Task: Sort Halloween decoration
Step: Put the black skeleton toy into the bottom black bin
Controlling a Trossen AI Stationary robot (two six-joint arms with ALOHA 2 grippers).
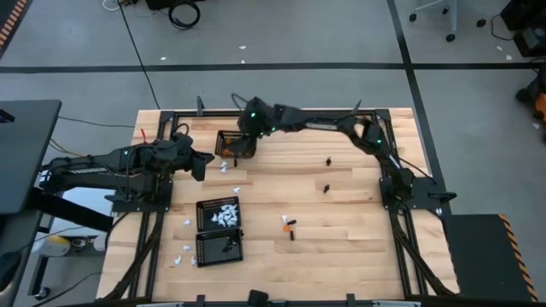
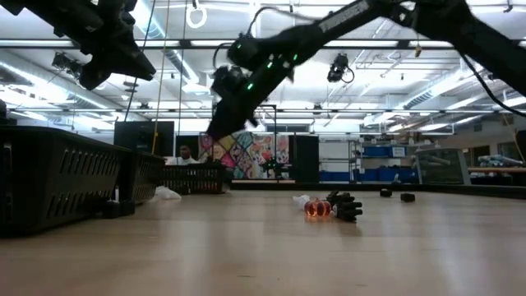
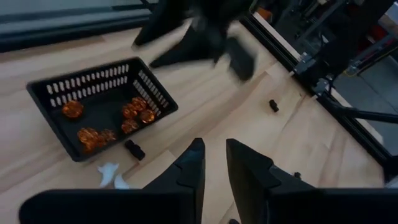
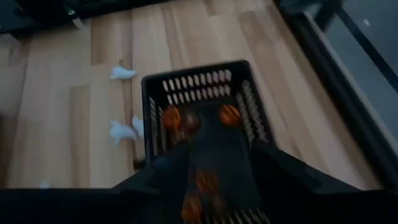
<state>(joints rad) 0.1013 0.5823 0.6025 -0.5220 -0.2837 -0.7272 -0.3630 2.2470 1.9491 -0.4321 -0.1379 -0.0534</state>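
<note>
The right gripper (image 1: 249, 128) hangs over the basket with the orange pieces (image 4: 202, 109), at the far side of the table. Its fingers are spread apart with nothing between them. The job here looks like dropping orange pieces into this basket, where orange pieces (image 3: 138, 112) already lie on the floor of it. To do it well, the gripper should stay right over the middle of the basket, so nothing bounces off the wall, and then lift straight up so it does not knock the rim. The left gripper (image 3: 214, 163) hovers over the wood near that basket, and its fingers have only a narrow gap with nothing in it. More pieces wait on the table. White pieces (image 4: 123, 73) lie just beside the basket, and one black piece (image 3: 134, 149) sits close against its wall. Another orange piece (image 1: 285, 220) lies mid-table with a black one right next to it. The basket of white pieces (image 1: 217, 213) sits at the near side.
</note>
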